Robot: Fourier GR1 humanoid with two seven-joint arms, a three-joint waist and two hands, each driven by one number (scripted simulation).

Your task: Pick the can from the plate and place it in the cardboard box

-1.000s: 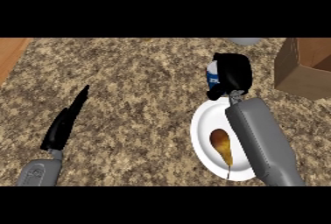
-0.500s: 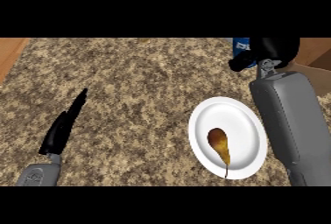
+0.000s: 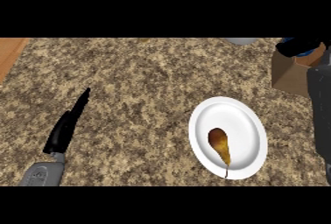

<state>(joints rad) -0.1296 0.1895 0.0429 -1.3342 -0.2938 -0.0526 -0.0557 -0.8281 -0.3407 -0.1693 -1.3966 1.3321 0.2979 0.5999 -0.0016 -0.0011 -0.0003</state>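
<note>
Over cardboard box (image 3: 289, 75), can (image 3: 312, 51) in right hand (image 3: 297, 45).

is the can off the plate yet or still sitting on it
Off. The white plate holds only a brown pear; the blue can is in the right hand, over the cardboard box.
</note>
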